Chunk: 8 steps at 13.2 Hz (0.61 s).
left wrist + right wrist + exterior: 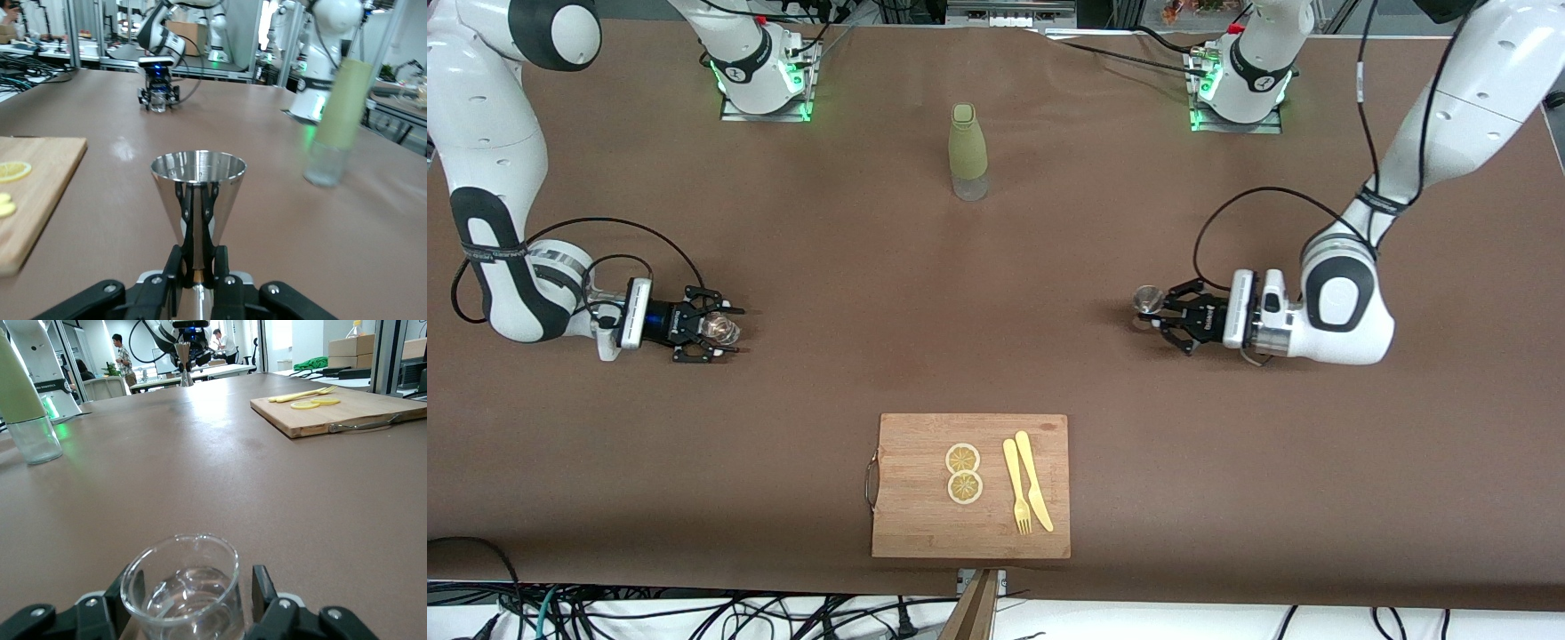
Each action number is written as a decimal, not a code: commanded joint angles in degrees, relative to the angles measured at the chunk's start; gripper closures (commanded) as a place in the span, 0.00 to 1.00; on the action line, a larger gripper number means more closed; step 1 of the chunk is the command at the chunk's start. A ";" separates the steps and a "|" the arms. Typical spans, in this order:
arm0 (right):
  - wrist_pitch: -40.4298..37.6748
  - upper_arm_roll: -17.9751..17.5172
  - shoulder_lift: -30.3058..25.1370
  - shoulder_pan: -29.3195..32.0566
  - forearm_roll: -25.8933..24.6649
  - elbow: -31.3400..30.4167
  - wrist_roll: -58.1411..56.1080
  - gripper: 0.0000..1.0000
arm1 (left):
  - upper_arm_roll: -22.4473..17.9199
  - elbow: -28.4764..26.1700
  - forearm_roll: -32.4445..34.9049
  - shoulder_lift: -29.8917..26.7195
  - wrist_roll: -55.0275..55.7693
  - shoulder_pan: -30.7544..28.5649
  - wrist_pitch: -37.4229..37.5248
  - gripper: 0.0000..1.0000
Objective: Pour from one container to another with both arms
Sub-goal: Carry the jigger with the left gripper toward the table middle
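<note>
A steel cone-shaped jigger [198,180] is held upright above the brown table toward the left arm's end, and my left gripper [198,263] is shut on its narrow waist. In the front view the jigger [1147,300] shows at the tip of the left gripper [1161,311]. Toward the right arm's end, a small clear glass [183,593] with a little clear liquid in it sits between the spread fingers [263,587] of my right gripper [190,600]. A gap shows between one finger and the glass. From the front, the glass [725,332] stands low on the table inside the right gripper [713,331].
A green-sleeved clear bottle [968,151] stands upright midway between the two bases. A wooden cutting board [907,524] lies nearer the front camera, with two lemon slices [963,472], a yellow fork [1016,489] and a knife [1032,480] on it.
</note>
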State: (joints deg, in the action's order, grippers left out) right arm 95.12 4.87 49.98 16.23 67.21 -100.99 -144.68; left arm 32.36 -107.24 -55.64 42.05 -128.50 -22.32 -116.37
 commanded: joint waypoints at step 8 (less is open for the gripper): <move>-0.55 -0.04 0.56 -0.59 1.17 0.44 -0.87 0.52 | -0.72 5.09 -12.91 -0.57 16.24 20.37 -16.07 1.00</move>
State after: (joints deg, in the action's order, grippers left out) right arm 95.12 4.75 49.98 15.88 67.23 -100.98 -144.74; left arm 32.36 -104.93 -66.23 41.19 -115.38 -4.91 -131.21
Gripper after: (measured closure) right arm 0.467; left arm 0.784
